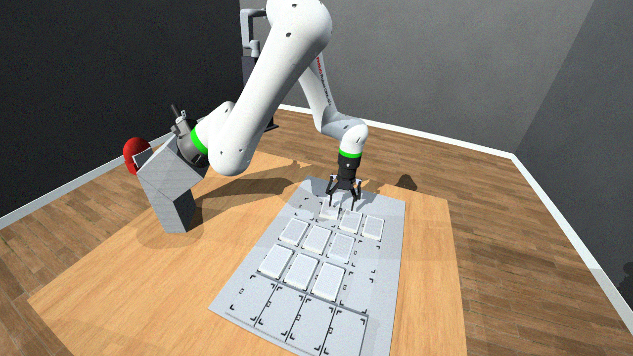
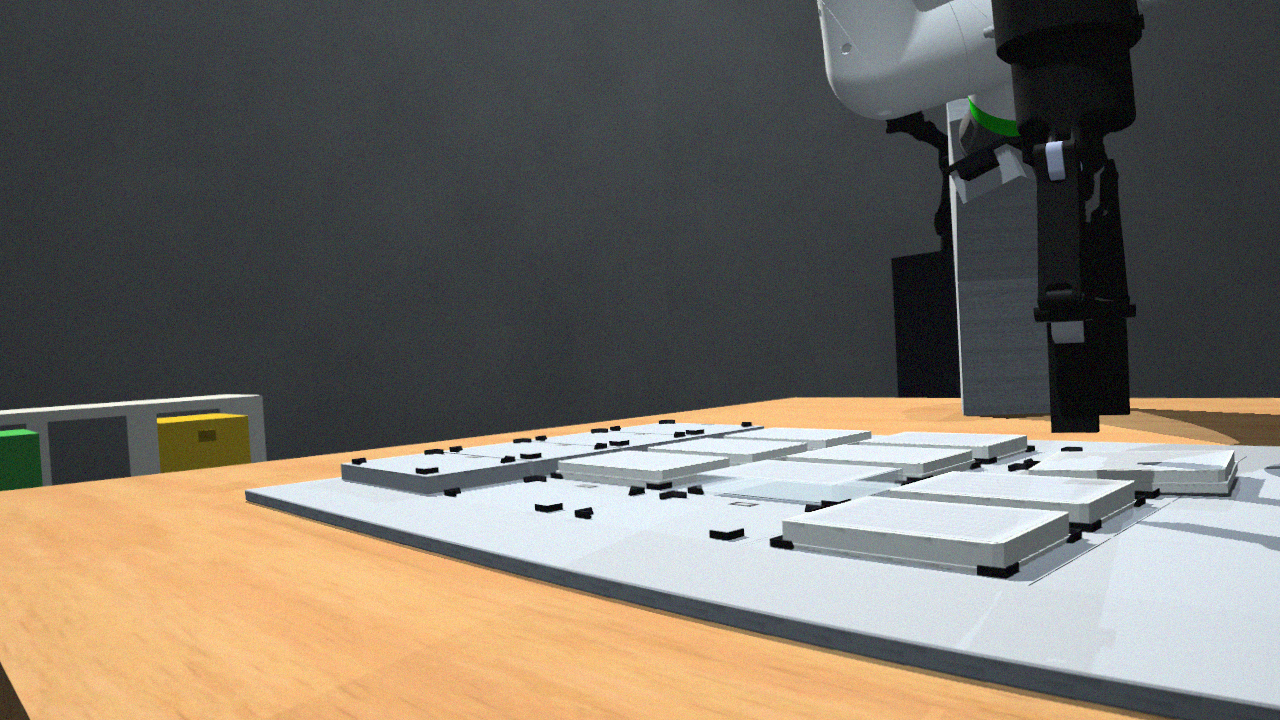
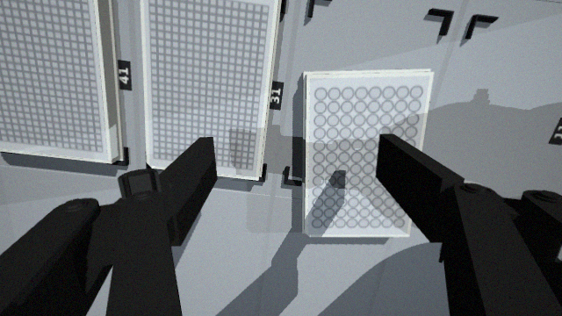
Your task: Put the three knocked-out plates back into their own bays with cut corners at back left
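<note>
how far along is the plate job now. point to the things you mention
Looks done: the plates at bays 41 (image 1: 373, 227) (image 2: 926, 523) (image 3: 48, 79) and 31 (image 1: 350, 222) (image 2: 1029, 492) (image 3: 206, 66) seem seated at their corner pieces.
In hand: nothing; the gripper (image 1: 341, 207) (image 2: 1093, 422) (image 3: 296, 157) is open.
Left: the circle-patterned plate (image 1: 328, 214) (image 2: 1136, 462) (image 3: 362, 145) beside 31 sits off its corner pieces. I can't confirm the rest.

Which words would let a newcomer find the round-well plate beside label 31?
On the wooden table lies a grey deck. In the top view's farthest line of three white plates, find the left plate. Unlike the two square-welled plates in that line, it has round wells.
</note>
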### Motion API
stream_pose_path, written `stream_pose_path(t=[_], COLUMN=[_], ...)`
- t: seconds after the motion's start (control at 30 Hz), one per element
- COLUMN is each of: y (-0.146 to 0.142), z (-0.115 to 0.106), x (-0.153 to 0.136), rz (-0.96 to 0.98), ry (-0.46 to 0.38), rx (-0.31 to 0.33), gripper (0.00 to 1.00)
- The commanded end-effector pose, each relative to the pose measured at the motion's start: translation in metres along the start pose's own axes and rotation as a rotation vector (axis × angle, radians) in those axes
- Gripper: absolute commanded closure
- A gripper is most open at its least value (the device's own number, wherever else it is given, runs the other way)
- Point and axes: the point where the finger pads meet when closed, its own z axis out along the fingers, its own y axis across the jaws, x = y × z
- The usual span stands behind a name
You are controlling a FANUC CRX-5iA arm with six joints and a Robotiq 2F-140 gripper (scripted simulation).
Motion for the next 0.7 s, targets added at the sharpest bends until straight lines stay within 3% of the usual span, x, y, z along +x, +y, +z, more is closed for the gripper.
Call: stream_pose_path(t=[0.0,0.33,0.67], y=[0.01,0.048,0.049], z=[-0.001,0.0,0.001], x=[-0.004,-0.016,-0.016], rz=[0.001,0.001,0.001], ry=[0.002,0.002,0.002], rx=[0.005,0.004,0.004], gripper=[0.3,0.3,0.3])
